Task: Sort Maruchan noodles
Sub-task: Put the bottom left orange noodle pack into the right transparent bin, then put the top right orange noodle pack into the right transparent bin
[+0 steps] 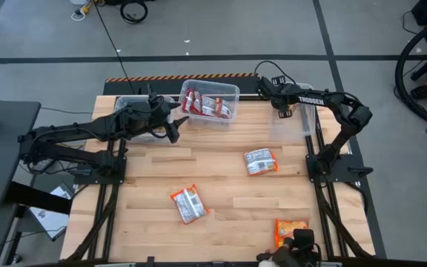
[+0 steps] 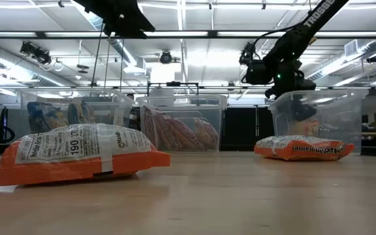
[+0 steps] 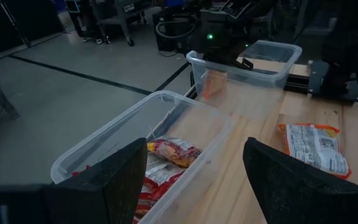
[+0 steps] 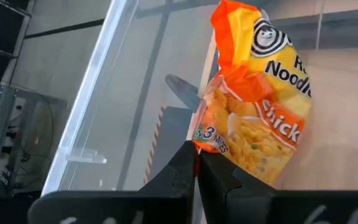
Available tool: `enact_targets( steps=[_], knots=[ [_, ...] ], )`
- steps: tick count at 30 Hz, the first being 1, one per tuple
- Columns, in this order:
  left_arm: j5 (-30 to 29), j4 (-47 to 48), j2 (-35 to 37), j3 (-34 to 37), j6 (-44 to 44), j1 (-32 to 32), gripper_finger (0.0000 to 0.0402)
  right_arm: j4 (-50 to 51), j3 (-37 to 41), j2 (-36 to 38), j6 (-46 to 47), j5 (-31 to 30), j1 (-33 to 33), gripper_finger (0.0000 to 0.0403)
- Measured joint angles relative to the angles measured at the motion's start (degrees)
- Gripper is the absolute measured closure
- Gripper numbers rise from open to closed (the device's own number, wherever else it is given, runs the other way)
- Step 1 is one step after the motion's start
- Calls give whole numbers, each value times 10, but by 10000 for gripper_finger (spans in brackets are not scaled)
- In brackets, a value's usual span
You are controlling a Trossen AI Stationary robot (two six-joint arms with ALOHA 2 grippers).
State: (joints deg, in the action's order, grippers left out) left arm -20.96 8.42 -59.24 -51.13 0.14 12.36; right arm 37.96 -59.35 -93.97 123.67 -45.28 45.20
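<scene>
My right gripper (image 4: 196, 167) is shut on an orange-yellow noodle packet (image 4: 260, 106) over the clear right tub (image 1: 296, 113) at the table's far right. My left gripper (image 3: 210, 180) is open and holds nothing, hovering beside the middle tub (image 1: 212, 102), which holds dark red packets (image 3: 166, 163). Three more orange packets lie flat on the table: one right of centre (image 1: 260, 160), one at the near middle (image 1: 189, 204), and one at the near right (image 1: 291, 231). My right gripper pinches the orange-yellow packet between its two fingers at the wrapper's edge (image 4: 207, 144), coming from above. The packet hangs below the fingers inside the right tub's walls (image 3: 213, 84). Whether its lower end touches the tub floor, I cannot tell.
A third clear tub (image 2: 77, 112) with packets stands at the far left, partly under my left arm (image 1: 102, 127). The three tubs line the table's far edge. Bare wood lies between the loose packets. A dark device (image 1: 299, 248) sits at the near edge.
</scene>
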Motion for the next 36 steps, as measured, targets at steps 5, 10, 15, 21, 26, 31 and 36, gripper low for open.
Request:
enact_targets(
  steps=[5,10,15,21,26,31,36],
  knots=[
    [2,0,0,0,0,0,132,-11,0,0,-4,12,-2,358],
    [2,0,0,0,0,0,132,-20,0,3,-4,12,-10,330],
    [13,0,0,0,3,0,132,-22,0,13,-4,10,-13,310],
    [13,1,0,0,3,-7,132,-23,0,21,-4,16,-15,299],
    [13,1,0,0,4,-11,132,-23,-1,37,-8,17,-19,299],
    [13,0,0,0,4,-11,132,-20,-1,53,-29,16,-19,300],
    [13,0,0,0,4,-11,132,-19,-1,61,-49,16,-15,300]
  ],
)
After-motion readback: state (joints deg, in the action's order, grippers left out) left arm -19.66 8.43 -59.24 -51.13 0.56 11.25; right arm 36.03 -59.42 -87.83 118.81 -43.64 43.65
